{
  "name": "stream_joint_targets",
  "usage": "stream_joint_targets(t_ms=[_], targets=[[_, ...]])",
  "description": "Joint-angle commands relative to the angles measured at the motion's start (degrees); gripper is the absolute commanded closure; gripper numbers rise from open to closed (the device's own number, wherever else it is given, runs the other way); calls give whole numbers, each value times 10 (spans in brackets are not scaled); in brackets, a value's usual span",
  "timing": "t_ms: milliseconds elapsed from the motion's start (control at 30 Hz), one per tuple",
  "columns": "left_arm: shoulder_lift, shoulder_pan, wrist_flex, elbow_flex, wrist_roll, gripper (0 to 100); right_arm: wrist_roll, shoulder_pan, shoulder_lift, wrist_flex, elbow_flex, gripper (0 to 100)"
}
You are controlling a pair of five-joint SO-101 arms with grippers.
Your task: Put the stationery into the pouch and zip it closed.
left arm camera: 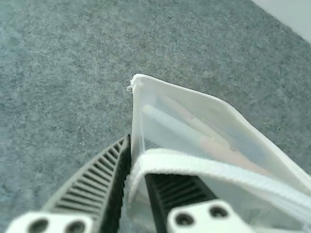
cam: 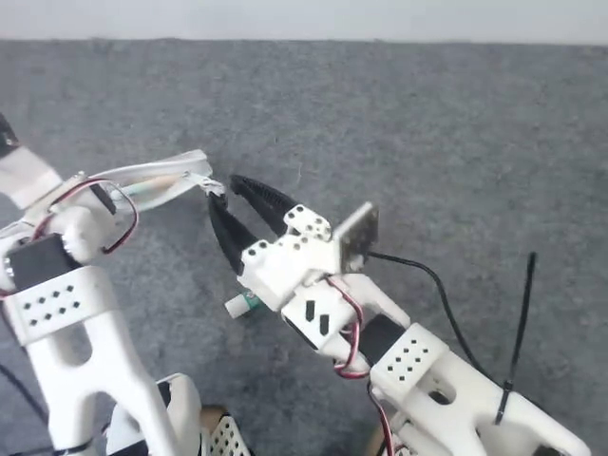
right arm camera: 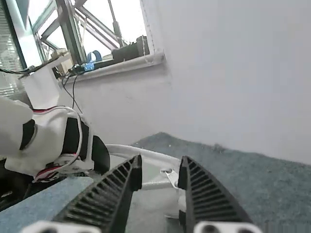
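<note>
Could wrench the pouch [left arm camera: 194, 131], held above the surface [cam: 427, 123] in the clenched left pincer [left arm camera: 137, 162], out of that grasp by dragging the zip pull [right arm camera: 169, 174] too hard with the released right pincer [right arm camera: 159, 167].

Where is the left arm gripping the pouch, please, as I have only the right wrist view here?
Observer: The left pincer is shut on the pouch at one end, just under its zip band.
Operator: Thank you. Is anything inside it?
Observer: Yes, pen-like things lie inside; one looks orange.
Operator: Does any stationery lie outside?
Observer: The high view shows a small white and green item on the carpet, partly hidden by the right arm.
</note>
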State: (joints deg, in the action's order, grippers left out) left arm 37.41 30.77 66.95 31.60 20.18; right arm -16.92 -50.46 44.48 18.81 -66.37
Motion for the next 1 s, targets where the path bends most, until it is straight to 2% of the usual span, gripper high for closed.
stream_joint_targets(t_ms=[0,133,267,567,700,833,967], targets=[[5,6,-18,-8,18,988,-61,-3,24,-153,97,857],[4,6,-18,-8,18,988,-104,-2,21,-318,183,841],[4,5,-18,-8,18,988,-136,-5,20,-413,236,839],[2,4,-18,-8,18,988,-140,-29,20,-455,244,840],[2,4,-18,-8,18,988,-142,-60,3,-551,248,840],[3,3,-19,-4,18,988,-142,-76,-57,-621,245,840],[3,3,-25,-1,18,988,-165,-73,-158,-617,252,837]])
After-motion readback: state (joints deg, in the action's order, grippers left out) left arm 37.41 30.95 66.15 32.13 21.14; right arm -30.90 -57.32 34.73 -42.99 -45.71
